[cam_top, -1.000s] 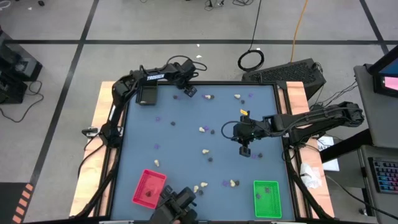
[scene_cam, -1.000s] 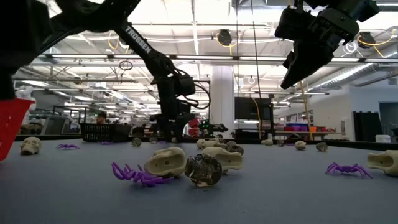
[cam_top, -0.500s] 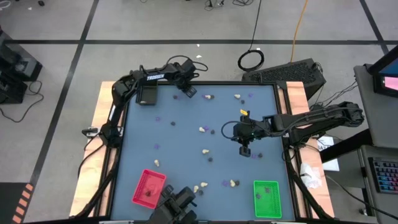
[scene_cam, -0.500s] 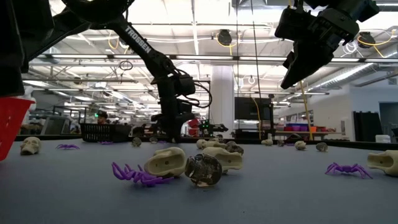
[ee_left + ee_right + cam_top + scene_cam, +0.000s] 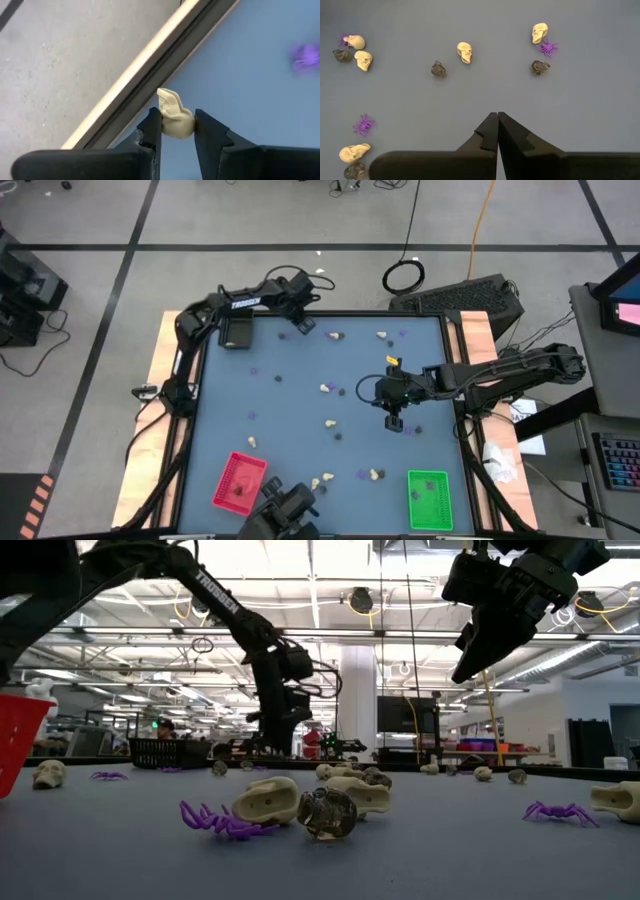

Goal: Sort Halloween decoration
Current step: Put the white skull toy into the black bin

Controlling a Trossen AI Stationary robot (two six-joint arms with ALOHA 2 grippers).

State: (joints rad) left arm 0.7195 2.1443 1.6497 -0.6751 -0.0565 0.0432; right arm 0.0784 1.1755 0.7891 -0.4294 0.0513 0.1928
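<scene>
Small cream skulls (image 5: 326, 388), black skulls (image 5: 342, 391) and purple spiders (image 5: 252, 415) lie scattered on the blue table (image 5: 300, 440). At the table's far edge, my left gripper (image 5: 305, 327) is shut on one cream skull (image 5: 175, 119). My right gripper (image 5: 394, 421) hangs shut and empty above the table's right middle, high over the pieces in the low view (image 5: 468, 668). Below it lie more skulls (image 5: 464, 51) and spiders (image 5: 548, 47). My left gripper pinches the cream skull's rounded lower part (image 5: 181, 129) between its two fingers (image 5: 154, 127), one on each side. The fingers slant steeply down from above. The skull's narrower end (image 5: 166, 97) sticks out beyond the fingertips, and the skull looks clear of the table.
A black tray (image 5: 237, 333) sits at the far left corner, a red tray (image 5: 240, 480) near left and a green tray (image 5: 430, 498) near right. The table's raised far rim (image 5: 150, 65) runs right behind the held skull.
My left gripper has risen a little at the table's far edge. The right arm has kept still.
</scene>
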